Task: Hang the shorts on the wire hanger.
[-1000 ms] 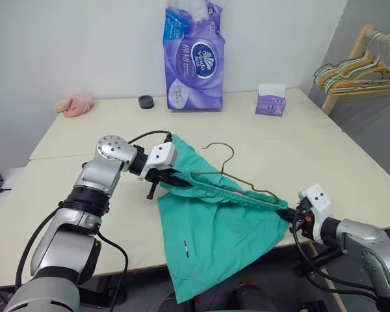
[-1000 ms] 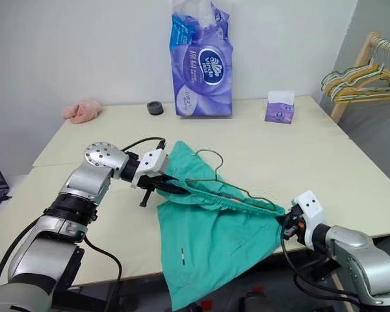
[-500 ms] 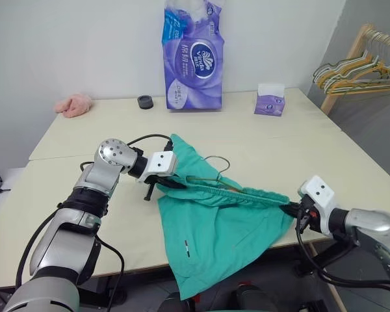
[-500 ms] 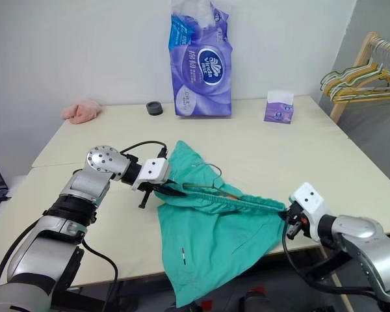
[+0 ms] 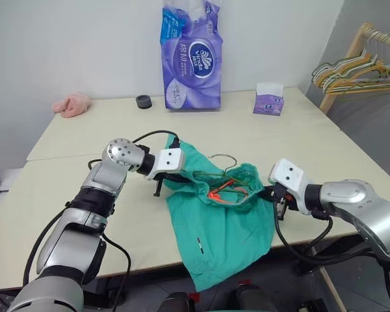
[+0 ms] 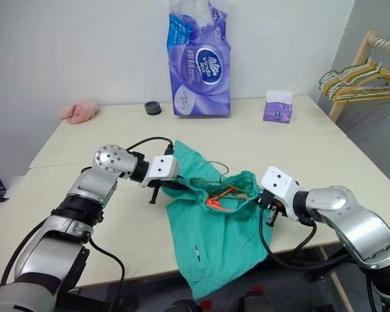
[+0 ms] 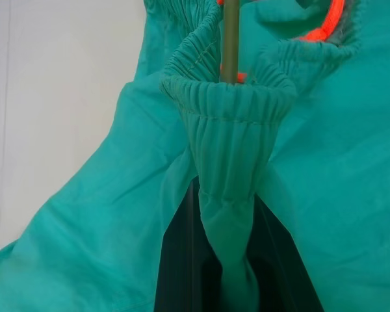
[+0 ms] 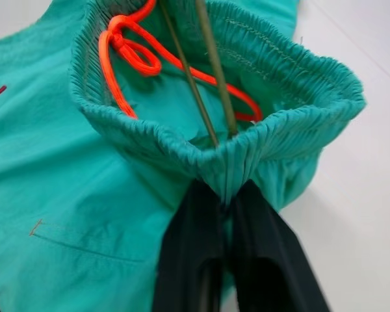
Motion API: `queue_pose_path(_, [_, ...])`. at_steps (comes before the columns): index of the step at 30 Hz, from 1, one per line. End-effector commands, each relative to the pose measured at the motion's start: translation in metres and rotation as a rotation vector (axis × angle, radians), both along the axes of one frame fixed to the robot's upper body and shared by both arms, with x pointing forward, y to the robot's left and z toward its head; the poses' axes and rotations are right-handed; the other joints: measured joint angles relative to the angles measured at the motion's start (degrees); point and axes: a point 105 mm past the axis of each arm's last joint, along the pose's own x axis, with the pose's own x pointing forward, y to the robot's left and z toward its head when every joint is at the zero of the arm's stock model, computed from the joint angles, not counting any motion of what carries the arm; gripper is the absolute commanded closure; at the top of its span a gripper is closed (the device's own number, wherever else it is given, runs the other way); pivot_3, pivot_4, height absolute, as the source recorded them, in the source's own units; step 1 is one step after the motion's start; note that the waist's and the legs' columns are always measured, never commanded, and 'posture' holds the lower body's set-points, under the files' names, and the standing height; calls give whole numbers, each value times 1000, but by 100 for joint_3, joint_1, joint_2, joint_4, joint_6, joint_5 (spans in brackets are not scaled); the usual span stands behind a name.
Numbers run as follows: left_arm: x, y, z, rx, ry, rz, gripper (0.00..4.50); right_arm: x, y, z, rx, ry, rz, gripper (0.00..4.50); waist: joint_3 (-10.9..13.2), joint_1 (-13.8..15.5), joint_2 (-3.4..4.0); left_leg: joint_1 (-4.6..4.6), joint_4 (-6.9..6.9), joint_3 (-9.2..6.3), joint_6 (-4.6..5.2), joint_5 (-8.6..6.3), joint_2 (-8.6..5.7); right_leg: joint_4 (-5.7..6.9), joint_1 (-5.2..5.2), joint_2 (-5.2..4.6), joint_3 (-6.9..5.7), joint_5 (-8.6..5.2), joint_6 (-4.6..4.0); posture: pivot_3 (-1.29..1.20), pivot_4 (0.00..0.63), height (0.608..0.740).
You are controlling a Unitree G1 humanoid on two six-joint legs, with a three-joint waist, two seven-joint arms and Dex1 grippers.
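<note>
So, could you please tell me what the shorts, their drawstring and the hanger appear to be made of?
The shorts look like thin, matte woven fabric: soft folds, with a gathered elastic waistband. The drawstring seems a braided orange cord, knotted in a loop. The wire hanger looks like bare, dull olive-grey metal wire, thin and straight; a coating cannot be ruled out.

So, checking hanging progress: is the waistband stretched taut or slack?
Slack: the shorts waistband gapes open between both claws, orange drawstring showing inside.

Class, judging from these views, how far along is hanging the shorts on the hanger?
Done: the wire hanger already runs through the waistband of the shorts. In hand: left gripper and right gripper each pinch the waistband. Left: fitting the waistband over the hanger's ends, then letting go.
</note>
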Motion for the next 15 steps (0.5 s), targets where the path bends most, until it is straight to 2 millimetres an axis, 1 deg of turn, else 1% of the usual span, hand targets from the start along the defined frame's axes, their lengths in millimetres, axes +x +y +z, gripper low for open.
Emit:
queue_pose_path(1, [1,-2,10,-4,-43,-3,4500,0,-10,7,-64,-47,19,2853,0,4,0,0,0,0,0,0,0,0,0,-1,-1,0,0,-128,8,740])
queue_pose_path(3, [0,-2,9,-3,-41,-4,4500,-3,-15,7,-77,-38,20,2144,0,4,0,0,0,0,0,0,-1,-1,0,-1,0,0,0,-128,8,740])
queue_pose_path(7, [-1,-3,9,-3,-41,-11,4500,-7,-43,1,-142,10,-47,767,0,20,0,0,0,1,0,0,0,-1,0,-1,0,0,0,-132,7,740])
queue_pose_path(9, [-1,-4,9,-4,-41,-14,4500,-7,-53,-2,-132,33,-96,96,-1,21,-1,0,0,4,0,0,0,-1,0,-1,2,0,1,-132,7,740])
queue_pose_path(13, [-1,-6,9,-5,-41,-19,4500,-2,-57,-6,-60,60,-159,41,-2,8,-2,2,0,4,0,0,3,0,0,0,1,0,0,-138,3,740])
queue_pose_path(14, [-1,-6,9,-5,-41,-20,4500,-1,-56,-10,-57,65,-158,41,-2,3,-2,2,0,4,0,0,3,1,0,0,2,0,0,-138,3,740])
queue_pose_path(15, [-2,-6,9,-4,-40,-23,4500,2,-50,-14,-35,75,-154,41,-3,-1,-3,2,0,5,0,0,3,1,0,0,3,0,0,-137,3,740])
